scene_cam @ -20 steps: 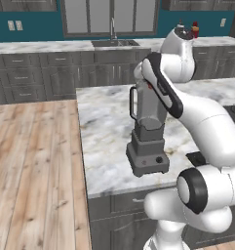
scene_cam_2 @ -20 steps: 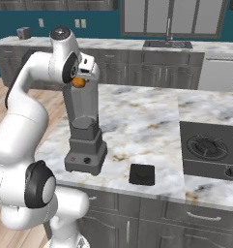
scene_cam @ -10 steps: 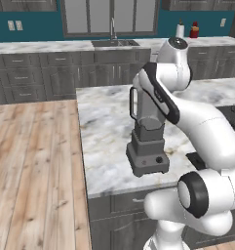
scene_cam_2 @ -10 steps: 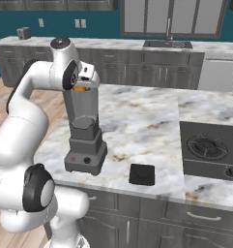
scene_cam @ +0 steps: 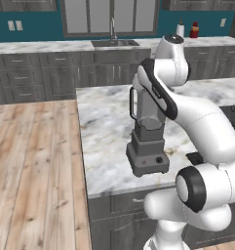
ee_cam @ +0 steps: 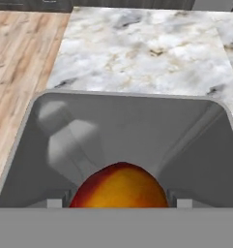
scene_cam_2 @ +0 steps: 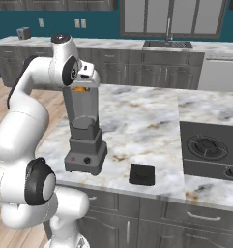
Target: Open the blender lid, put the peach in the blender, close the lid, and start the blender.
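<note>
The blender [scene_cam_2: 84, 155] stands near the front left edge of the marble island, its grey jar [scene_cam_2: 81, 109] open at the top. At the jar's mouth my gripper [scene_cam_2: 80, 90] is shut on the peach [scene_cam_2: 79, 89]. In the hand view the orange-red peach [ee_cam: 119, 186] sits between my gripper's [ee_cam: 119, 202] tips, and the jar [ee_cam: 123, 131] opens wide just below it. The blender lid [scene_cam_2: 141, 174] lies flat on the counter to the right of the base. From the left, my arm covers only the top right of the jar.
A black cooktop [scene_cam_2: 211, 147] is set into the island at the right. A sink [scene_cam_2: 167, 44] and grey cabinets run along the back wall, with bottles [scene_cam: 194, 30] at the far right. Wooden floor [scene_cam: 31, 161] lies left of the island.
My hand has come down a little with the peach, from just above the jar's rim into its mouth. Blender and lid have not moved.
</note>
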